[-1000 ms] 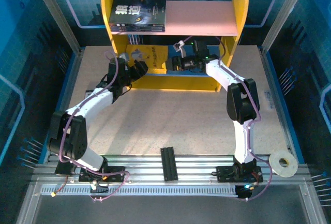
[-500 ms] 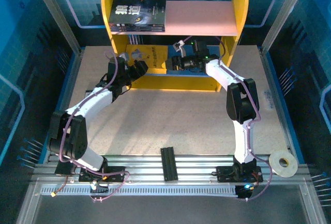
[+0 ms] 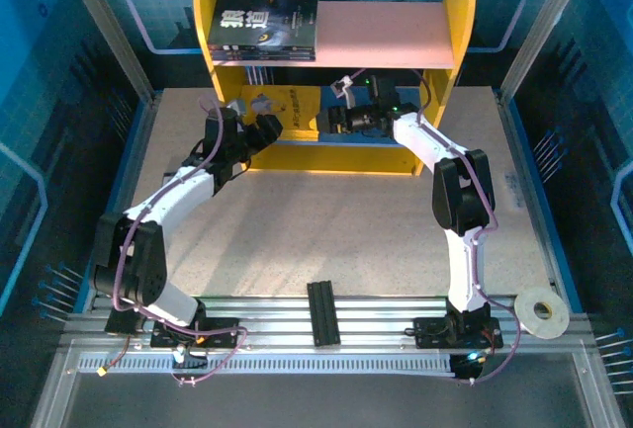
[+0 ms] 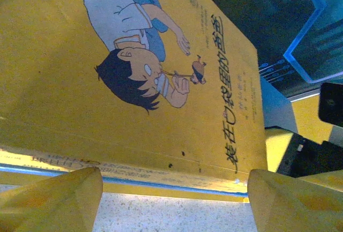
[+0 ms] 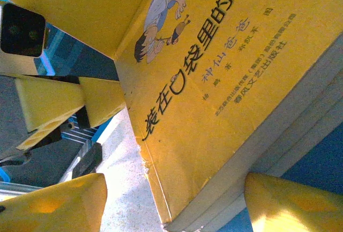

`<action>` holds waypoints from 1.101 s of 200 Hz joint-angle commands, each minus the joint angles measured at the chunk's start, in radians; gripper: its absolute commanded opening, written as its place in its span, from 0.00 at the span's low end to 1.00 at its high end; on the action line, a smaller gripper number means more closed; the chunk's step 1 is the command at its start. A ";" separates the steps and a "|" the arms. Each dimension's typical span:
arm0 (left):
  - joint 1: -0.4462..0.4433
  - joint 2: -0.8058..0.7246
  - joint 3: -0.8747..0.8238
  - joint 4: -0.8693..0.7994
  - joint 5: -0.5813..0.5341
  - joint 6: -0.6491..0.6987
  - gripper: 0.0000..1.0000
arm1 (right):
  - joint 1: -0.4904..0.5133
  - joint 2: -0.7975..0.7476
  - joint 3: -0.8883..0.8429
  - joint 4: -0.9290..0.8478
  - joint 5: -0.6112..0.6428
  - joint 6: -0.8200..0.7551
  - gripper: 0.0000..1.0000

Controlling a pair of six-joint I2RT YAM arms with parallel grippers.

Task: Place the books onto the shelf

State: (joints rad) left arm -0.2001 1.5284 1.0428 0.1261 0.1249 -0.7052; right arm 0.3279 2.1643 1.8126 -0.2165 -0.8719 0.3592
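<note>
My left tool [image 4: 172, 181] and right tool [image 5: 176, 182], both spread wide and pinching nothing, flank the stack of yellow cartoon-cover paperbacks [image 4: 134, 82] lying on the lower tier of the yellow-sided two-tier shelf [image 3: 459, 13]. A careless nudge could fan the books or drag them onto the speckled surface [image 3: 326, 220].

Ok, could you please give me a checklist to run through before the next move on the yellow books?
1. Jaws of the left gripper apart: ok, open, facing the long edge of the yellow books.
2. Jaws of the right gripper apart: ok, open at the stack's corner.
3. Fingers touching the stack: cannot tell.
4. Yellow books lying in the lower tier of the shelf: ok; pushed fully in, cannot tell.
5. The dark books flat on the pink upper board: ok, at its left end.
</note>
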 commanded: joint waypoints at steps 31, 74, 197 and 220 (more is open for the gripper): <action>0.010 -0.164 0.007 -0.239 -0.125 0.080 0.72 | -0.017 -0.020 -0.018 -0.026 -0.006 -0.007 0.70; 0.017 -0.288 -0.018 -0.367 -0.260 0.138 0.73 | -0.027 -0.038 -0.039 -0.005 -0.006 0.002 0.70; 0.054 -0.379 -0.053 -0.427 -0.271 0.168 0.74 | -0.004 -0.159 -0.154 0.021 -0.019 -0.015 0.70; 0.057 -0.388 -0.055 -0.434 -0.270 0.170 0.74 | 0.009 -0.157 -0.142 0.016 -0.021 -0.018 0.70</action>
State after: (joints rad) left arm -0.1558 1.1736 1.0039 -0.2893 -0.1284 -0.5655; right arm 0.3141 2.0418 1.6657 -0.2005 -0.8742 0.3584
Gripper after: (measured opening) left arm 0.740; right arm 0.701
